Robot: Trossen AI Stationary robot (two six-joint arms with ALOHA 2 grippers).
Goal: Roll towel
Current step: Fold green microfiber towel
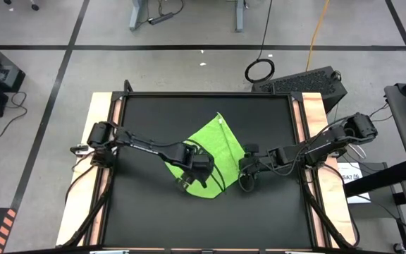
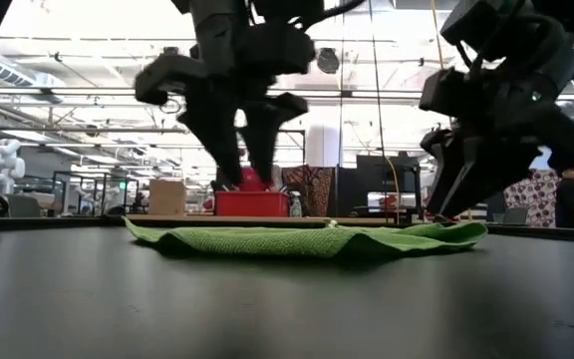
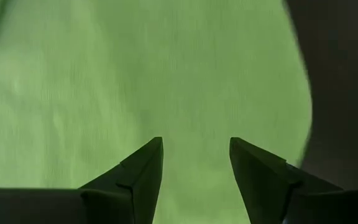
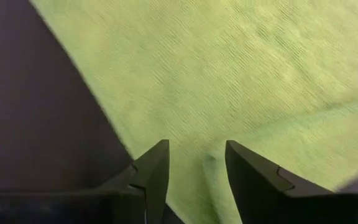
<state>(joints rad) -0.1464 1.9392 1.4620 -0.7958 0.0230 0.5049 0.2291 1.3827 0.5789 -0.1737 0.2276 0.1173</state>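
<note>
High view: towel (image 1: 220, 144) flat on table (image 1: 146, 212), both end effectors open above.

One green towel (image 1: 216, 152) lies on one black bench (image 1: 146, 219) beneath two dark arms, each ending in two fingers (image 3: 138, 174); beyond, one red bin (image 2: 251, 202) and seemingly one person (image 2: 573, 199).

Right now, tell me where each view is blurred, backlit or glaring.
Low view: bright ceiling lights behind leave both arms as dark silhouettes, and the towel is soft-edged. Left wrist view: the cloth is blurred, the left gripper sharper. Right wrist view: the weave smears past the right gripper. High view: evenly lit, no glare.
</note>
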